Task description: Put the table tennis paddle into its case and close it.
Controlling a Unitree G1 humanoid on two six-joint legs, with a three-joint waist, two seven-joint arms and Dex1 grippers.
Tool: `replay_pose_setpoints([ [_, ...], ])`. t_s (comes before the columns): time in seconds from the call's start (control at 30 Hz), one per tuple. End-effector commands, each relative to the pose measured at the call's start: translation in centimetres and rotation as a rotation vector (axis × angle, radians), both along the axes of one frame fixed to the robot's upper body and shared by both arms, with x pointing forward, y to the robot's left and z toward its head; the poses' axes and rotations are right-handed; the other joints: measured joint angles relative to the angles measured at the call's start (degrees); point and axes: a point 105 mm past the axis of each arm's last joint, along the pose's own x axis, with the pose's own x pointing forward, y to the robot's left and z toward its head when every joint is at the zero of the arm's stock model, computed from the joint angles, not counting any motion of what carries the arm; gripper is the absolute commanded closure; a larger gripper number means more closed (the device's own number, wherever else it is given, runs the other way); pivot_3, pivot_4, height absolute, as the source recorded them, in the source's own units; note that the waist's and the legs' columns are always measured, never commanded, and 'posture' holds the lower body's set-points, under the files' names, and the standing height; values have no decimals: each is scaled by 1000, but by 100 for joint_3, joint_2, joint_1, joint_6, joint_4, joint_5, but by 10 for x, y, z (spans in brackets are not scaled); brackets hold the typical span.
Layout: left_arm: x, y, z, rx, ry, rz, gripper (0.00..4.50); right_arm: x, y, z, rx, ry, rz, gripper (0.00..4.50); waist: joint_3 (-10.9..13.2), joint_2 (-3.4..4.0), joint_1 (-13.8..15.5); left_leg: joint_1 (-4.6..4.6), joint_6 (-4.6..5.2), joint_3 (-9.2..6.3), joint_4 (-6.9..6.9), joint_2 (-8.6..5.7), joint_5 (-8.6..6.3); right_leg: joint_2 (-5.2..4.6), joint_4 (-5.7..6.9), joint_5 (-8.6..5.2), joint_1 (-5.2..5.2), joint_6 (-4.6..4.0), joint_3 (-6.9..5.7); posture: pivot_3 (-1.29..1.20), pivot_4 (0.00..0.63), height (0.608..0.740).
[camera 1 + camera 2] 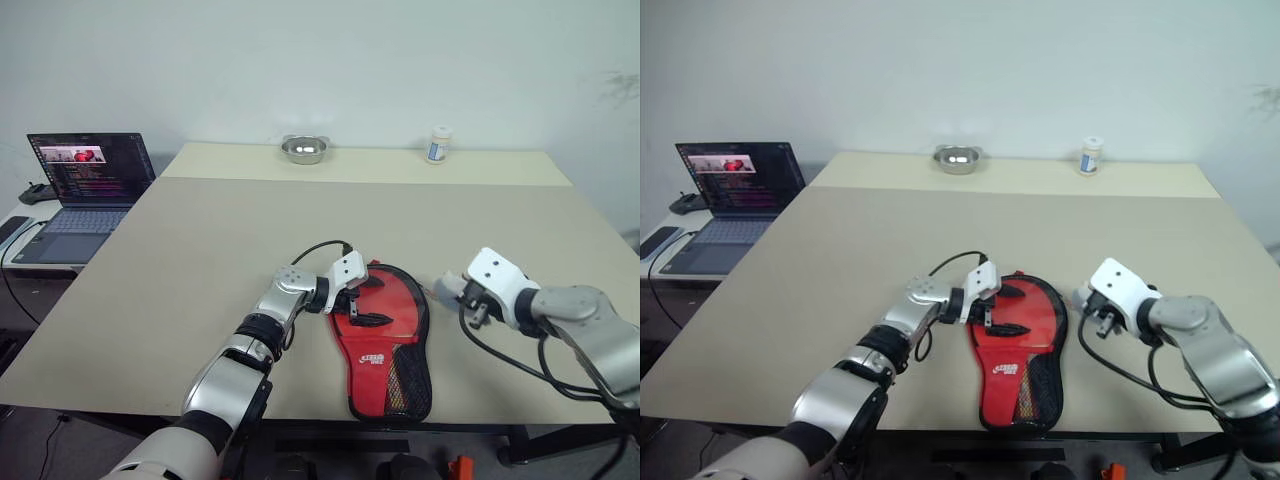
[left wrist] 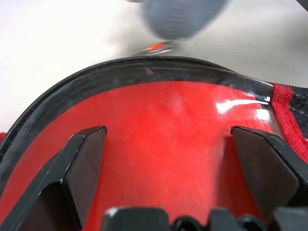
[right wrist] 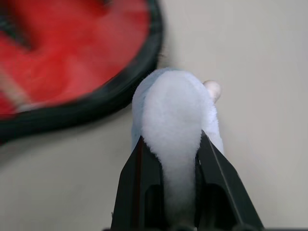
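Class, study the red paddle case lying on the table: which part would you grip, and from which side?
Probably the narrower end, approached from the table's near edge. The case lies flat, so its broad round face offers nothing to pinch; the narrower end sits close to that edge.

- A paddle-shaped red fabric case (image 1: 1025, 350) with black trim lay near the beige table's (image 1: 840, 260) front edge.
- The left gripper (image 1: 992, 318) hovered over it, fingers apart.
- The right gripper (image 1: 1087, 303) (beside the case) pinched something pale.
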Motion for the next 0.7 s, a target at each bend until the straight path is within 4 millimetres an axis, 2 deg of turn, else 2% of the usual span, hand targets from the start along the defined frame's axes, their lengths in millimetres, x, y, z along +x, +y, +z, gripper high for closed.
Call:
replay_pose_setpoints([
  [0.03, -21, 4, -48, 137, 136, -19, 0, -23, 6, 7, -12, 25, 62, 4206, -12, 0, 24, 2, 0, 0, 0, 0, 0, 0, -1, 0, 1, 0, 0, 0, 150, 740],
  [0.27, -21, -4, -48, 135, 143, -23, 0, -98, 21, -19, -49, 270, 224, 4206, -43, 3, 80, 7, 2, -21, -7, 2, -4, -3, -49, -4, 34, -3, -23, 0, 150, 740],
  [0.53, -22, -6, -49, 136, 144, -25, 0, -144, 16, -26, -42, 475, 320, 4209, -63, -15, 85, 39, 13, -20, -10, -14, -20, -41, -83, -18, 80, -21, -24, 0, 150, 740],
  [0.7, -23, -6, -50, 138, 142, -26, 0, -164, 21, -26, 32, 560, 387, 4241, -65, -35, 78, 42, 15, -18, -10, -15, -22, -55, -82, -20, 83, -20, -25, 0, 150, 740],
])
